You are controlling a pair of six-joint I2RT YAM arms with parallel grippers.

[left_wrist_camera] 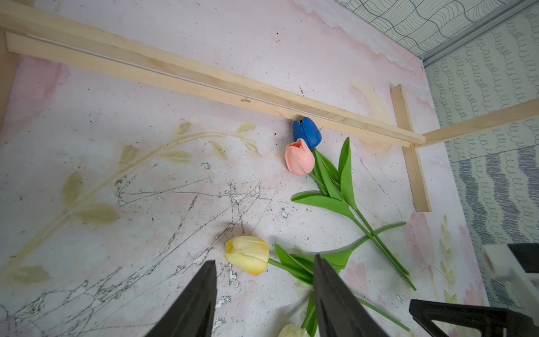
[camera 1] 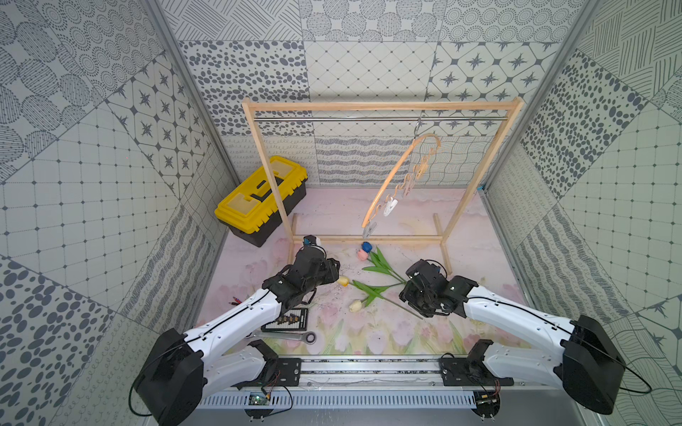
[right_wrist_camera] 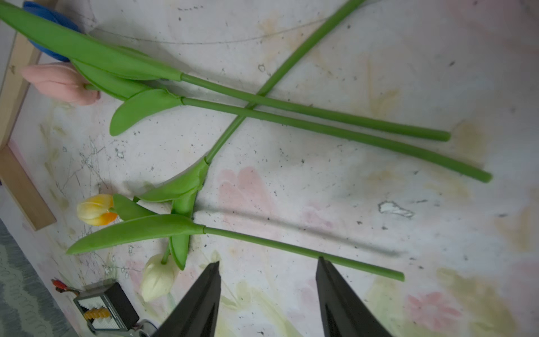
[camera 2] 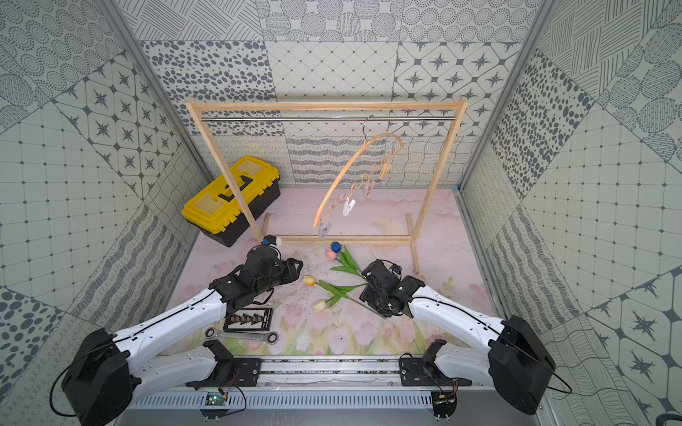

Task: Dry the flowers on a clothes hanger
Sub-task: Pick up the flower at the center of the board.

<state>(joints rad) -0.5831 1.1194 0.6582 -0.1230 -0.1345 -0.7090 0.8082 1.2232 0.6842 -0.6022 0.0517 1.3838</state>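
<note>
Green stems of the flowers, judged light, slender and springy, invite a mid-stem pinch; left end effector and right end effector both spread, empty.

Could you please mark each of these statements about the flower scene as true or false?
1. All four tulips lie on the mat, none clipped to the clothes hanger. True.
2. The clothes hanger hangs by its hook from the steel rod. True.
3. The yellow toolbox stands open. False: its lid is shut.
4. The right gripper is clamped on a stem. False: its jaws stand apart with nothing between them; the yellow tulip's stem lies on the mat just beyond its tips.
5. The blue tulip lies well clear of the wooden frame. False: its head lies right up against the frame's bottom bar.
</note>
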